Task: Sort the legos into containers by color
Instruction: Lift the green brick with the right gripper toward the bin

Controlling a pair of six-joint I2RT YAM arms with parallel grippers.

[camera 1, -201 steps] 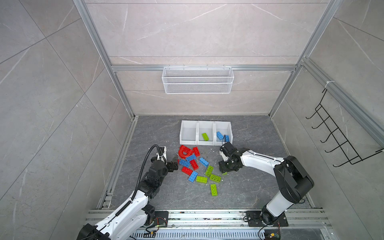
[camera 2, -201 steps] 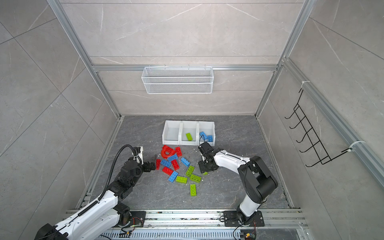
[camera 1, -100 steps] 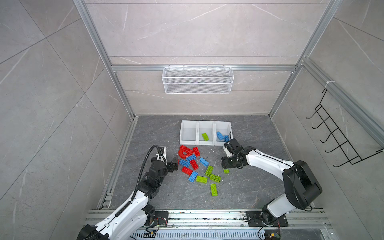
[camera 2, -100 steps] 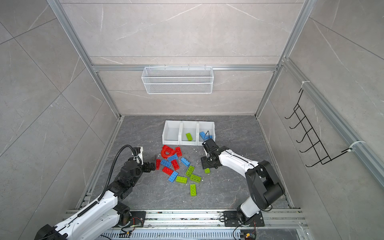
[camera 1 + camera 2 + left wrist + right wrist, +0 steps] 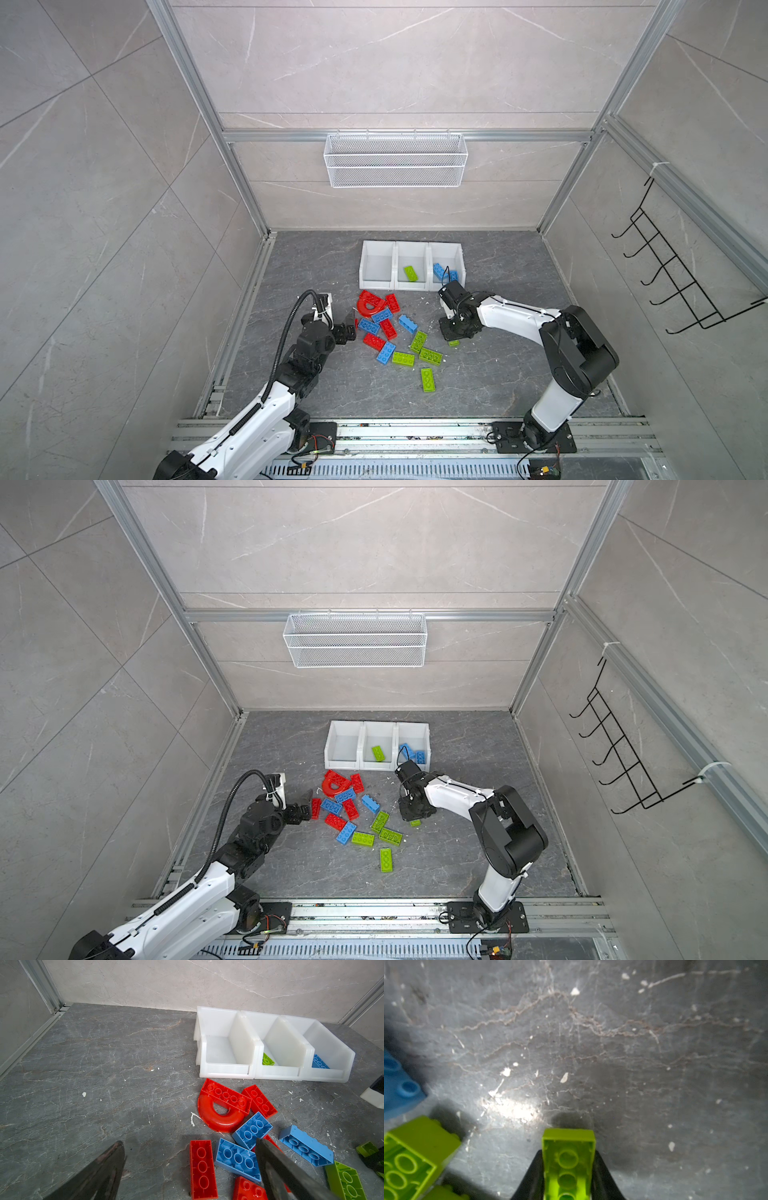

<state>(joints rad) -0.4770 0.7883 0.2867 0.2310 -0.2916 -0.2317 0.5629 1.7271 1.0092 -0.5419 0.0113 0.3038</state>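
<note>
The right tool (image 5: 568, 1154) is clamped on a lime green studded plastic brick (image 5: 568, 1140), hollow side up. The wrist view cuts off its near end. In both top views the tool covers it, and only a green corner shows right of the loose pile of red, blue and green bricks (image 5: 388, 328) at the middle of the grey table (image 5: 498, 374). The left tool (image 5: 352, 327) has its jaws wide apart at the pile's left side and half hides a red brick (image 5: 316, 807). Three joined white plastic bins (image 5: 376, 286) sit near the back edge. The middle one holds a green brick (image 5: 411, 273). The right one holds blue bricks (image 5: 438, 270), partly behind a black cable (image 5: 446, 272).
</note>
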